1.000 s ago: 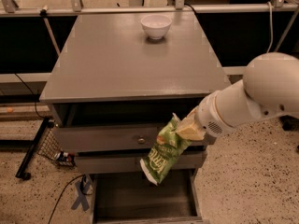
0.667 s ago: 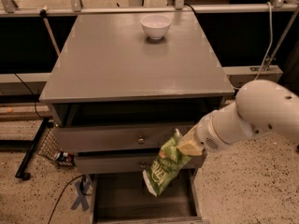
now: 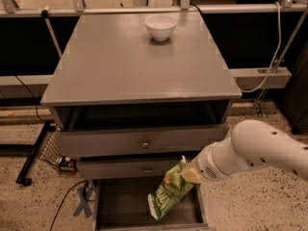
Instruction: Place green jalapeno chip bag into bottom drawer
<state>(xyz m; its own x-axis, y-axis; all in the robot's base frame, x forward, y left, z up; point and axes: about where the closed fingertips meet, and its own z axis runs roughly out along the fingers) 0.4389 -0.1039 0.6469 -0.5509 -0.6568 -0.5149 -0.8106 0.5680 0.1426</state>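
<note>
The green jalapeno chip bag [image 3: 169, 191] hangs tilted from my gripper [image 3: 188, 173], which is shut on the bag's top end. The bag hangs over the open bottom drawer [image 3: 120, 203], a grey tray with a dark floor pulled out at the cabinet's foot. The bag's lower white crimped end is at about the level of the drawer's front edge. My white arm [image 3: 260, 150] reaches in from the right.
The grey cabinet [image 3: 139, 66] carries a white bowl [image 3: 160, 26] at the back of its top. Two upper drawers with brass knobs [image 3: 145, 144] stand slightly pulled out. A blue X mark [image 3: 83, 207] and black cables lie on the floor at left.
My arm has moved down, lowering the chip bag from in front of the upper drawers to over the open bottom drawer.
</note>
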